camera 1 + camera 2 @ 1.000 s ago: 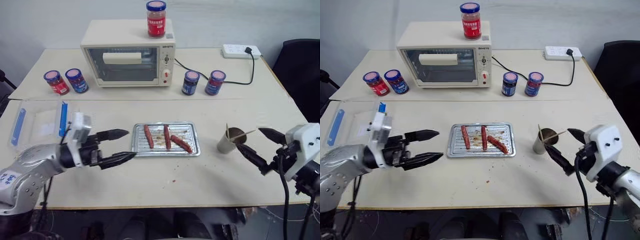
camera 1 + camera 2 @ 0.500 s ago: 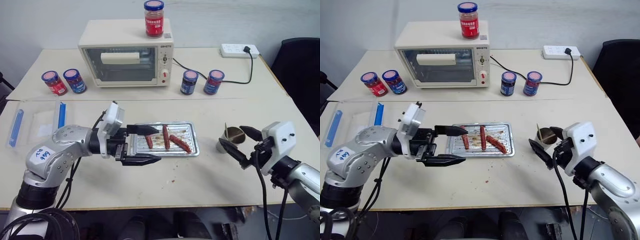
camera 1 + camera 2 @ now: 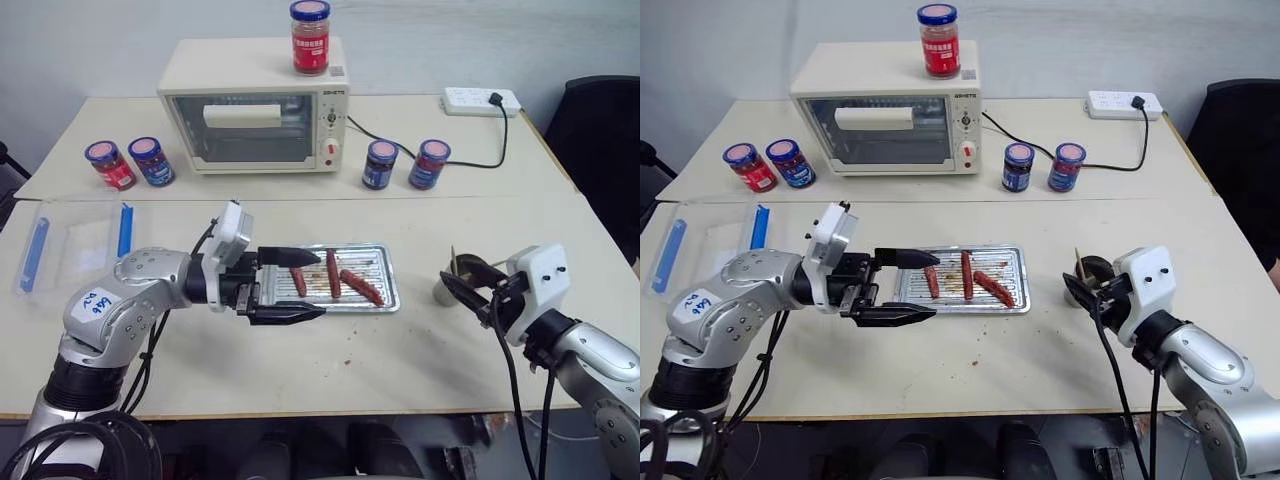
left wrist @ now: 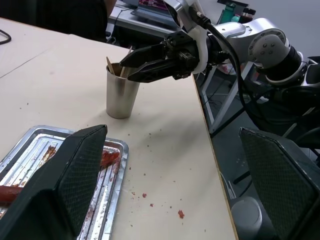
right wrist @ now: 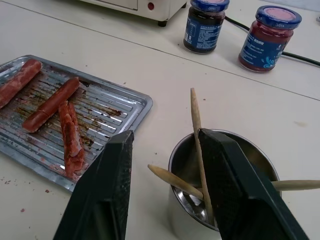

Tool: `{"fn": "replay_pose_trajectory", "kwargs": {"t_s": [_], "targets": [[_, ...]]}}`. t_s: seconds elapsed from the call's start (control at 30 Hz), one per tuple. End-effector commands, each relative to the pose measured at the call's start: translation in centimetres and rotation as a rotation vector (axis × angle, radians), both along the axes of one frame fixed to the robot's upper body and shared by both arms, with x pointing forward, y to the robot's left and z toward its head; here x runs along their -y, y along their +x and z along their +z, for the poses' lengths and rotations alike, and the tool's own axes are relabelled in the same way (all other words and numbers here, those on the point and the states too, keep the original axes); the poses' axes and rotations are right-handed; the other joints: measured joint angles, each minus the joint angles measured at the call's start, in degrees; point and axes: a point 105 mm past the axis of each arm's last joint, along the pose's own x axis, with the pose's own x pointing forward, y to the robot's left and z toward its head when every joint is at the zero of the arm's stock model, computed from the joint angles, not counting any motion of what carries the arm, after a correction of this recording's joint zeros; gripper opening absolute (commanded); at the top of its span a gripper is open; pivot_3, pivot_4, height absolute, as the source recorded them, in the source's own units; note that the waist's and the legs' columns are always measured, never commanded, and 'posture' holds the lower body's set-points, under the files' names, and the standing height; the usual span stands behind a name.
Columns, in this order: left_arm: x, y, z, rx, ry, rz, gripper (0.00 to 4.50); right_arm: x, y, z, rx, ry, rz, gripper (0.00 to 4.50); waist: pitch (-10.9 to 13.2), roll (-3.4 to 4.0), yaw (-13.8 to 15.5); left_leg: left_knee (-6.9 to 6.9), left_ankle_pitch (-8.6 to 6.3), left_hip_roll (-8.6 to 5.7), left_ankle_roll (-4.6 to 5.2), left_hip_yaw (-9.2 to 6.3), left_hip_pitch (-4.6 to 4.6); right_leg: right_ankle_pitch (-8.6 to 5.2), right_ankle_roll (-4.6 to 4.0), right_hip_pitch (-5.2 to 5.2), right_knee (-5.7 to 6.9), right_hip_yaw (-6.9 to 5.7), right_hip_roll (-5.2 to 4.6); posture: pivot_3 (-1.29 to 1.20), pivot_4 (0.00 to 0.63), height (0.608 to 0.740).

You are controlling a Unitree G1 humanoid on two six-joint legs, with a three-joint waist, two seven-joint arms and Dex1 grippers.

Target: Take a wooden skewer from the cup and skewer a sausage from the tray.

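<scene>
The greyish cup (image 4: 121, 95) stands on the table right of the tray (image 3: 377, 262), with several wooden skewers in it. One skewer (image 5: 195, 117) stands upright; another (image 5: 172, 179) leans across the rim. My right gripper (image 5: 165, 134) is at the cup's rim, open with a narrowed gap, its fingers on either side of these two skewers and gripping neither. Three reddish-brown sausages lie on the tray, one of them the sausage (image 3: 362, 287). My left gripper (image 3: 300, 285) is level and open at the tray's left edge, holding nothing.
A toaster oven (image 3: 255, 105) with a red jar (image 3: 311, 37) on top stands at the back. Pink-lidded jars (image 3: 152, 160) (image 3: 430, 163) flank it. A clear box with blue clips (image 3: 75, 245) lies at the left, and a power strip (image 3: 483, 99) at the back right.
My left gripper has moved right to the tray's left edge. My right gripper has come up to the cup and its fingers have narrowed around the skewers.
</scene>
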Motion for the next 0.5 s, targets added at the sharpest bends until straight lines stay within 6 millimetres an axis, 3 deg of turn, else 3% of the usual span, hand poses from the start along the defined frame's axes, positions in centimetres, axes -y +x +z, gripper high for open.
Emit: {"fn": "replay_pose_trajectory", "kwargs": {"t_s": [0.03, 0.17, 0.3, 0.5], "targets": [[0.2, 0.0, 1.0, 0.063, -0.007, -0.010, 4.50, 0.1, 0.0, 0.7, 0.042, 0.005, -0.012, 1.12, 0.0, 0.00, 0.0, 0.00, 0.00, 0.00, 0.00, 0.00, 0.00, 0.00, 0.00, 0.00, 0.00, 0.00, 0.00, 0.00, 0.150, 0.740], [0.3, 0.1, 1.1, 0.072, -0.005, -0.014, 4.50, 0.3, 0.2, 0.7, 0.044, 0.000, -0.024, 0.03, 0.0, -0.03, 0.0, 0.00, 0.00, 0.00, 0.00, 0.00, 0.00, 0.00, 0.00, 0.01, 0.00, 0.00, 0.00, 0.00, 0.150, 0.740], [0.4, 0.4, 1.2, 0.085, -0.003, -0.012, 4.50, 1.4, 0.6, 1.1, 0.059, -0.022, -0.054, 0.03, 0.0, -0.03, 0.0, 0.00, 0.00, 0.00, 0.00, 0.00, 0.01, 0.00, 0.00, 0.01, 0.00, 0.00, 0.00, 0.00, 0.150, 0.740], [0.5, 0.6, 1.3, 0.093, -0.006, -0.012, 4.50, 2.1, 0.8, 3.3, 0.094, -0.011, -0.043, 0.03, 0.0, -0.02, 0.0, 0.00, 0.00, 0.00, 0.00, 0.00, 0.00, 0.00, 0.00, -0.01, 0.01, -0.01, 0.00, 0.00, 0.150, 0.740]]}}
